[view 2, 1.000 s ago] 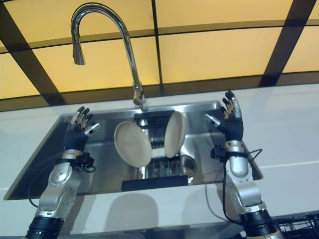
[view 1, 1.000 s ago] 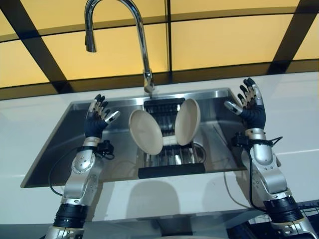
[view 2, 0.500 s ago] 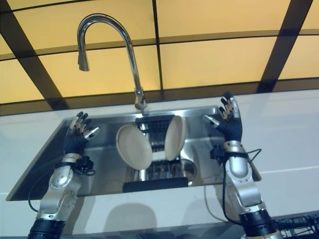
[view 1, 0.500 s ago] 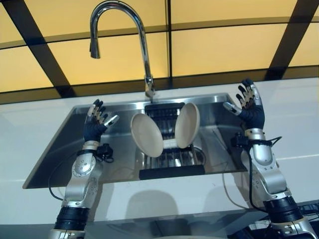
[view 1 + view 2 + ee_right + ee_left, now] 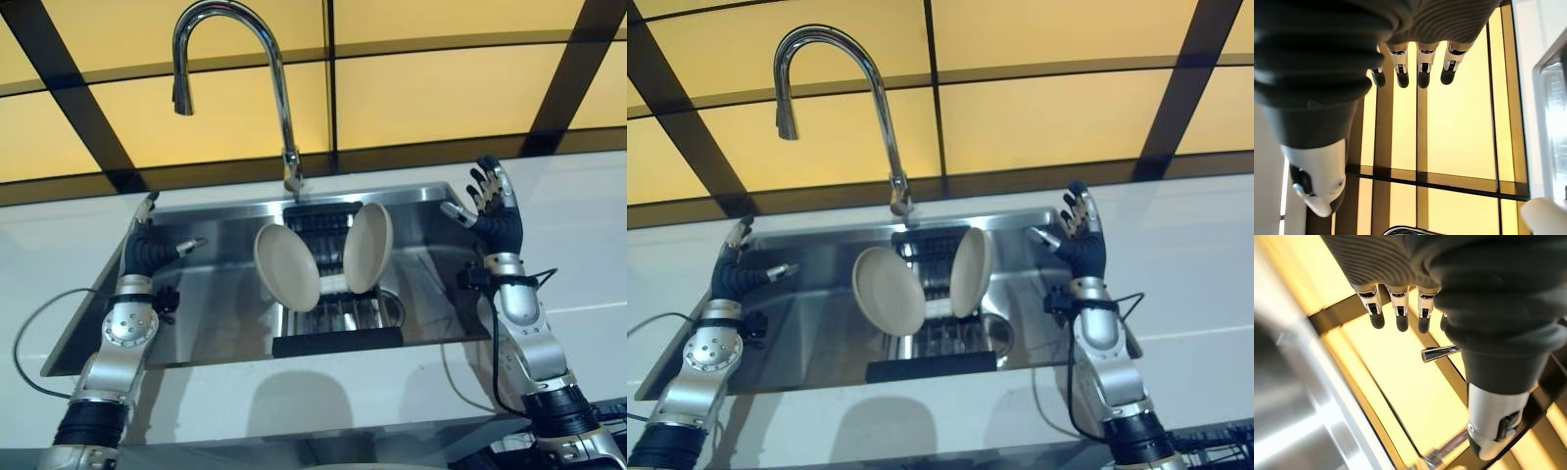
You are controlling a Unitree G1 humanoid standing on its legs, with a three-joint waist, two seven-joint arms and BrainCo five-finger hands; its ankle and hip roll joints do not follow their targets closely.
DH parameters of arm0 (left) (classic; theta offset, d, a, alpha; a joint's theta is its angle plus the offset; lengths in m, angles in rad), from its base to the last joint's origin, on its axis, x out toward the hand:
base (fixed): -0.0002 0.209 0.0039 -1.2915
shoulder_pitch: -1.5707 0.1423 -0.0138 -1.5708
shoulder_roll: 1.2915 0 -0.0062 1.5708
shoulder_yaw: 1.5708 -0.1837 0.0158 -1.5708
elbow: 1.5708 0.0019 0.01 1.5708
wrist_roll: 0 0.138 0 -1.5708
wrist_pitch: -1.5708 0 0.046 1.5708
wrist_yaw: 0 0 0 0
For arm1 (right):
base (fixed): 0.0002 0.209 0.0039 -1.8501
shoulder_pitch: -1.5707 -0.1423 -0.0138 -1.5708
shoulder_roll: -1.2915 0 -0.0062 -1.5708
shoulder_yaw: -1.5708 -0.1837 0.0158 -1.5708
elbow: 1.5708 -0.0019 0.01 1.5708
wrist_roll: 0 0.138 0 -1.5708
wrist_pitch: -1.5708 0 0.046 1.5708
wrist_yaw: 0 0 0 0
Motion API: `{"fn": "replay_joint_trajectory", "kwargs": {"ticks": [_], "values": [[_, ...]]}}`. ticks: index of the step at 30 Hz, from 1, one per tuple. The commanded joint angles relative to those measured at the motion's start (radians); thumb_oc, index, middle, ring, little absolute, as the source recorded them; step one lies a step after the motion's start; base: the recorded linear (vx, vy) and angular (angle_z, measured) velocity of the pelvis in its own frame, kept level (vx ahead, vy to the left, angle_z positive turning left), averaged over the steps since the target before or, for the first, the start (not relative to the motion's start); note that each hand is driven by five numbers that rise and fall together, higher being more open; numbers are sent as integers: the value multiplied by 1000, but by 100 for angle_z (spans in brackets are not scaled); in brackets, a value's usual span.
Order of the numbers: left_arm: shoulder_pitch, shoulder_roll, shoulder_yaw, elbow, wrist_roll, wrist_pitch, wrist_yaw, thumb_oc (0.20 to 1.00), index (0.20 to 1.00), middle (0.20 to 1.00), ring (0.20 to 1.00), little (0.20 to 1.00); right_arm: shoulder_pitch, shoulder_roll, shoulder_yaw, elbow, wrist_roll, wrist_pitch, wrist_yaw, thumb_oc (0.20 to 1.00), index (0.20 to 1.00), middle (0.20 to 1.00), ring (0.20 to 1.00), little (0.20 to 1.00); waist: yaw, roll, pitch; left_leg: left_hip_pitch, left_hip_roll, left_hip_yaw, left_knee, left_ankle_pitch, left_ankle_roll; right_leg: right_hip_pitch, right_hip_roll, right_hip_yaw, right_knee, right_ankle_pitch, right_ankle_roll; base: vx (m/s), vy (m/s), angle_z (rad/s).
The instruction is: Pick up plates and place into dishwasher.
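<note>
1. Inside the sink [image 5: 225, 313], two beige plates stand on edge on the dark rack [image 5: 333, 294] over the drain; left plate [image 5: 286, 266] leans toward the left wall, right plate [image 5: 367, 247] sits upright just beside it, the two near but apart at the top.
2. Progress: judged as not started. Neither plate is held, and the dishwasher itself can't be made out from here.
3. Left hand [image 5: 147, 250] hangs over the sink's left rim, fingers straight and spread, thumb out toward the plates, holding nothing. Well apart from the left plate.
4. Right hand [image 5: 490, 211] is raised over the sink's right rear corner, fingers straight and fanned, empty. Also well apart from the right plate.
5. Left wrist view confirms straight fingers [image 5: 1397, 313] with nothing past them but the faucet and the yellow wall panels [image 5: 441, 88]; same story in the right wrist view.
6. Remaining: reach in, grip a plate by its rim, lift clear of the rack, carry to the dishwasher, repeat for the second.
7. Obstacles: tall faucet [image 5: 279, 108] rises from the sink's rear edge directly behind the plates, so a lift straight up and back risks clipping it. Rack slots may hold the plates; steel walls limit side approach.
</note>
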Motion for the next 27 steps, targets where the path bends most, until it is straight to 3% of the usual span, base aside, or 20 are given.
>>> {"fn": "replay_joint_trajectory", "kwargs": {"ticks": [1, 5, 10, 20, 27], "values": [[-89, 135, -19, 63, 182, -107, 93, 1000, 1000, 1000, 1000, 1000, 12, -39, -37, -19, 28, -57, 15, 1000, 1000, 1000, 1000, 1000, 3, -30, -55, -42, 8, 23, 1, -38, -17, -52, -63, -19, -11, 19, 68, 47, 25, -1], [-99, 236, -56, 83, 342, -152, 162, 1000, 1000, 1000, 1000, 1000, 27, -62, -42, -12, 46, -61, 25, 1000, 1000, 1000, 1000, 1000, -7, -23, -55, -41, 7, 31, -1, -39, -16, -55, -65, -14, -13, 23, 71, 54, 35, 0], [-125, 323, -133, 110, 423, -189, 214, 1000, 1000, 1000, 1000, 1000, 35, -82, -37, -2, 57, -68, 30, 1000, 1000, 1000, 1000, 1000, -21, -15, -52, -38, 4, 45, -3, -43, -14, -59, -68, -8, -15, 28, 76, 57, 31, 0], [-152, 421, -257, 96, 641, -249, 263, 1000, 1000, 1000, 1000, 1000, 64, -100, -38, 6, 73, -60, 26, 1000, 1000, 1000, 1000, 1000, -50, -4, -44, -26, -2, 75, -16, -47, -5, -65, -72, 10, -29, 46, 90, 75, 16, -2], [-169, 452, -312, 72, 686, -269, 296, 1000, 1000, 1000, 1000, 1000, 91, -104, -38, 9, 80, -66, 33, 1000, 1000, 1000, 1000, 1000, -67, 6, -36, -24, -8, 88, -22, -50, 0, -70, -76, 23, -41, 55, 98, 57, 14, -7]]}}
